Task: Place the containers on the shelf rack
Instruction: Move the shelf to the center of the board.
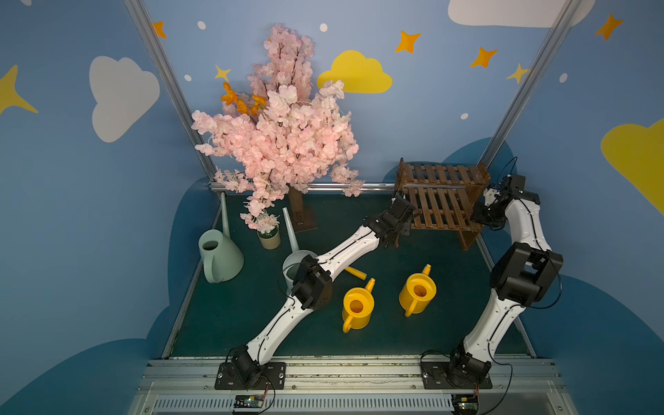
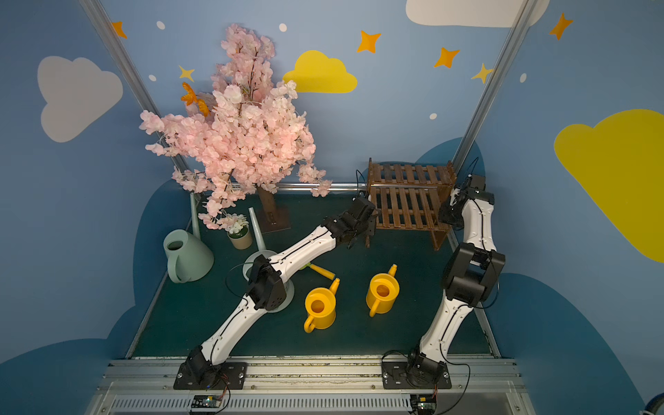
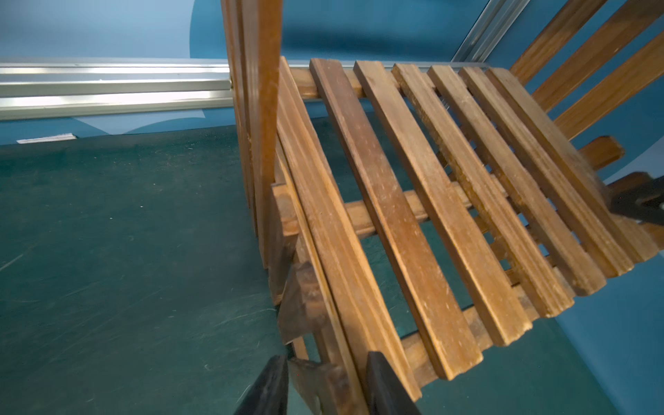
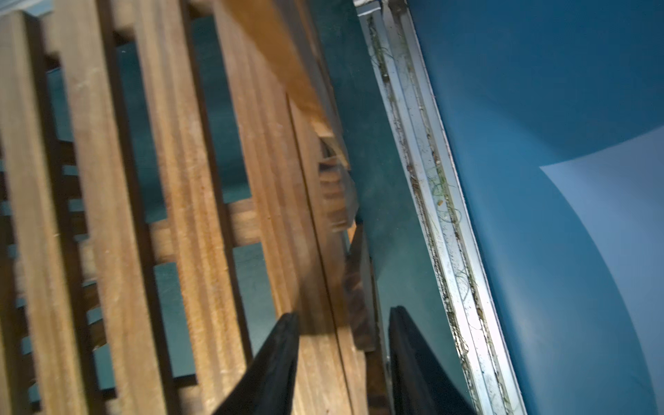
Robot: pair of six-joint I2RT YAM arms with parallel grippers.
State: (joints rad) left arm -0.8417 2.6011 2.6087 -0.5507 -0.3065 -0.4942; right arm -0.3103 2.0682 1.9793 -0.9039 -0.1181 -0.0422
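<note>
Two yellow cans stand upright on the counter, nearer than the left hand, with yellow spouts angled toward the shelf rack. Two pale cans sit to its left, long spouts pointing rearward. Only the wrist views show the fingers clearly. The left hand clamps the rack's end frame, and the right hand straddles the opposite end, grip unclear.

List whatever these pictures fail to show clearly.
- Blue-grey watering can: body mostly covered by the left arm, both top views.
- Trowel: blade under the left arm, both top views; only the yellow handle shows clearly.
- Right gripper: right wrist view's motion blur hides whether its jaws press the shelf rack.
</note>
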